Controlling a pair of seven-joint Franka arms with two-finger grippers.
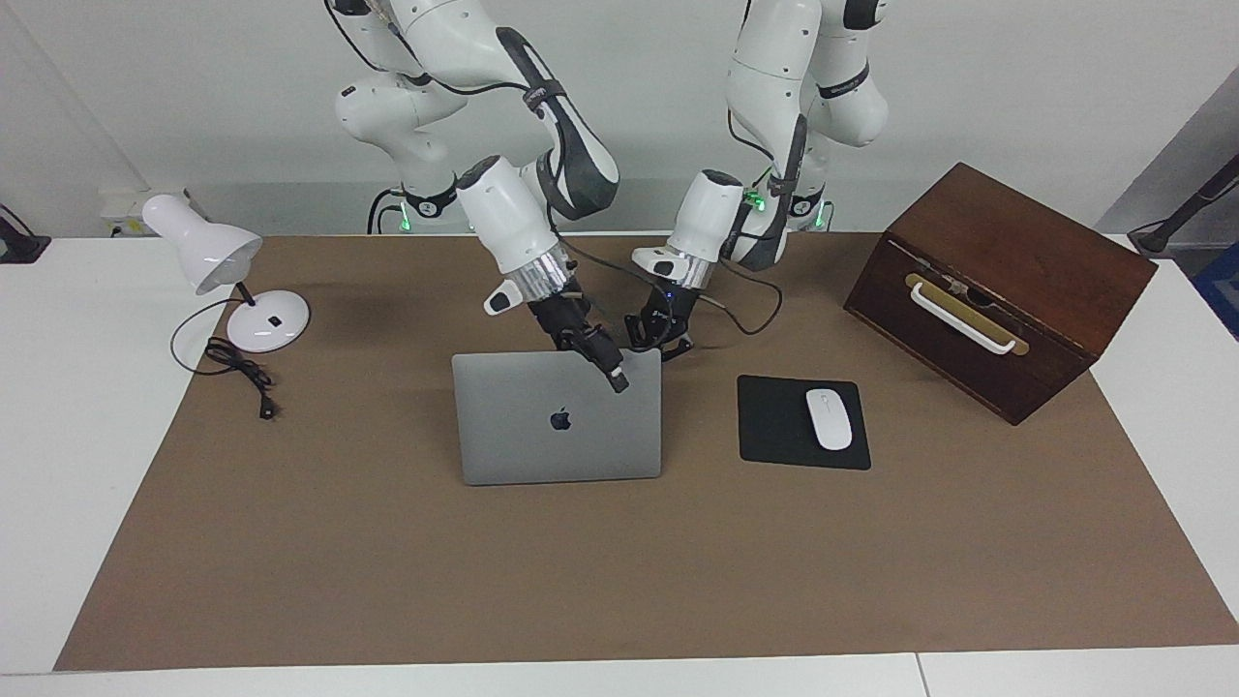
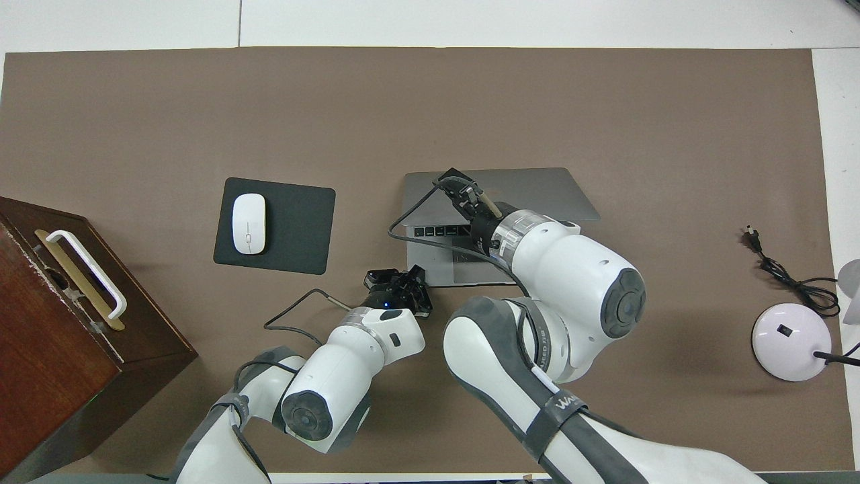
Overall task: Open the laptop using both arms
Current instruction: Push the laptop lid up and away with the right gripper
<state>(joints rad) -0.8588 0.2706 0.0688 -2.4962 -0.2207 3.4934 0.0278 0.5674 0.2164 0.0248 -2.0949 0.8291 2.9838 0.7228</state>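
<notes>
The silver-grey laptop [image 1: 557, 421] stands in the middle of the mat with its lid raised and the apple logo facing away from the robots. In the overhead view its lid [image 2: 537, 191] is tilted up over the keyboard base [image 2: 430, 259]. My right gripper [image 1: 614, 374] is at the lid's top edge near the corner toward the left arm's end, with a finger over the lid's outer face; it also shows in the overhead view [image 2: 462, 190]. My left gripper [image 1: 660, 339] is low at the base's corner nearest the robots, fingers spread; it shows in the overhead view too [image 2: 401, 286].
A black mouse pad [image 1: 774, 426] with a white mouse [image 1: 829, 418] lies beside the laptop toward the left arm's end. A dark wooden box [image 1: 1007, 281] with a white handle stands past it. A white desk lamp [image 1: 232, 281] with its cord is at the right arm's end.
</notes>
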